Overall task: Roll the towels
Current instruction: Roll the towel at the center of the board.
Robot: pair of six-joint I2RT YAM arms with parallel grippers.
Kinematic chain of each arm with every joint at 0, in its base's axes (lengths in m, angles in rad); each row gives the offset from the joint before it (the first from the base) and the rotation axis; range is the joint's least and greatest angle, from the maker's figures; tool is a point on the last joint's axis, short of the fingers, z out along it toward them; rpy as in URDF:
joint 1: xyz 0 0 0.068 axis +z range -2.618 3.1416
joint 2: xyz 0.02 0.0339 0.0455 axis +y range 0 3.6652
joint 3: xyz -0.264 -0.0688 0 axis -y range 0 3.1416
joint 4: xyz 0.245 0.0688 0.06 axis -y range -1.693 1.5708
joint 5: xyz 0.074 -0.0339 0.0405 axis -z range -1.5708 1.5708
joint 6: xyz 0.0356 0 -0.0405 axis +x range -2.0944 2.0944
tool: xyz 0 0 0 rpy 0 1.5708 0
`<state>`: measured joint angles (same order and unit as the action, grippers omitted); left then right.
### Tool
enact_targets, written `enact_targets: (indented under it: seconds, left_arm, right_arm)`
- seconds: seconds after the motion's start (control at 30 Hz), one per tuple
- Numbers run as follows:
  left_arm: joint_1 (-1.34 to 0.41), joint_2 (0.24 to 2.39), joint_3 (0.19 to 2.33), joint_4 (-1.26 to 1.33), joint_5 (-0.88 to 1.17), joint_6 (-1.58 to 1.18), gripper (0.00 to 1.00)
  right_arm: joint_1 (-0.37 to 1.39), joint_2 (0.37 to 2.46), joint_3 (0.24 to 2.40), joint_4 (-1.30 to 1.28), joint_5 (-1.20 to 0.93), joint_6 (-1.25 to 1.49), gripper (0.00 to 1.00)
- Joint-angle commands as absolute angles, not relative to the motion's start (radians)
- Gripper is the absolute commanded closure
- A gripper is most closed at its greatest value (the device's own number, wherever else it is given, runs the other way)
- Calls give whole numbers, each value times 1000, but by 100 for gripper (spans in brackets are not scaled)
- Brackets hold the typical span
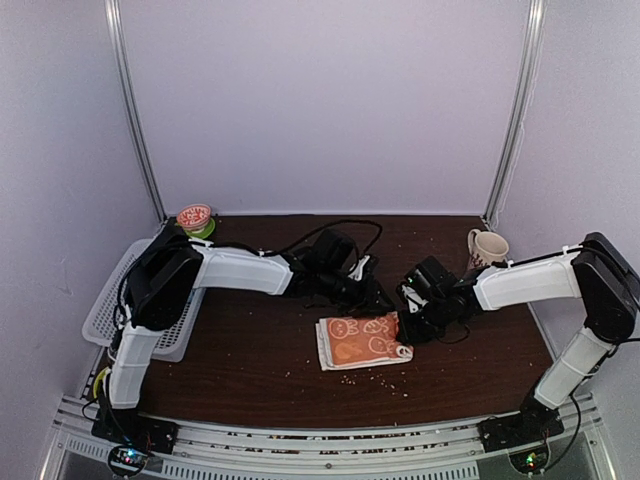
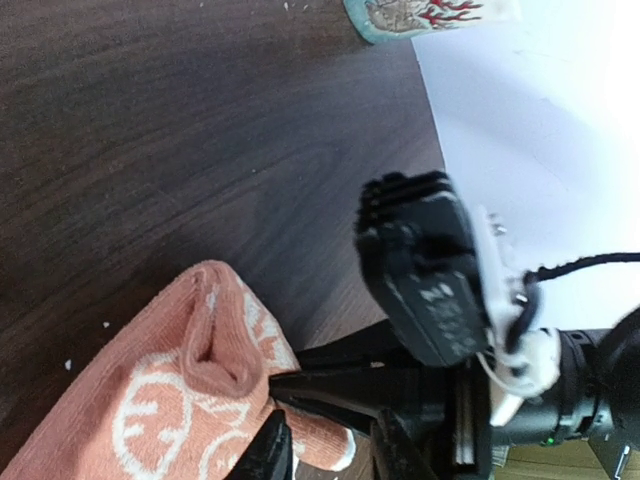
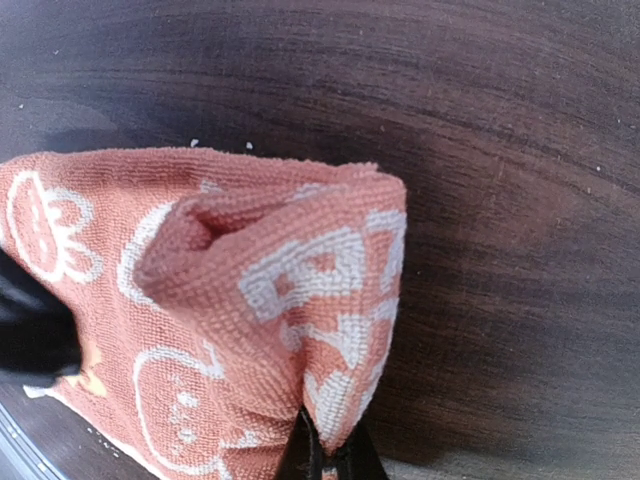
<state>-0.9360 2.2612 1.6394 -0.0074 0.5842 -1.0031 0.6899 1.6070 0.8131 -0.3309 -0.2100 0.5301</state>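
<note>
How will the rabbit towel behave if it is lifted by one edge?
Probably floppy: the rabbit towel buckles into soft folds where the right fingers pinch it. Likely light, being thin cloth; its looped pile should resist slipping.

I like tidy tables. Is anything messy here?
Yes. Pale crumbs are scattered on the brown table around the rabbit towel, and its corner is bunched up, pinched in the right gripper.
</note>
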Motion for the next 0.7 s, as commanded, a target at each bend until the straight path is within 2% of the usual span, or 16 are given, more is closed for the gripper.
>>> enact_targets:
  seconds: [0.0,0.3,0.5,0.57,0.67]
  left_arm:
    - [-934,2327,1708,41,621,-1037,72]
    - [-934,2406,1753,18,612,-1051,75]
    - [-923,2429,1740,-47,556,-1056,78]
    - [-920,2426,1735,-67,538,-1052,79]
    - [-917,2422,1723,-76,522,-1048,79]
  right_arm:
    - [697,1612,817,-370,-181,537,100]
    - [701,1596,814,-356,-206,541,98]
    - [699,1521,789,-390,-195,583,52]
    - [698,1487,771,-391,-206,617,42]
    - [696,1446,728,-366,-249,663,36]
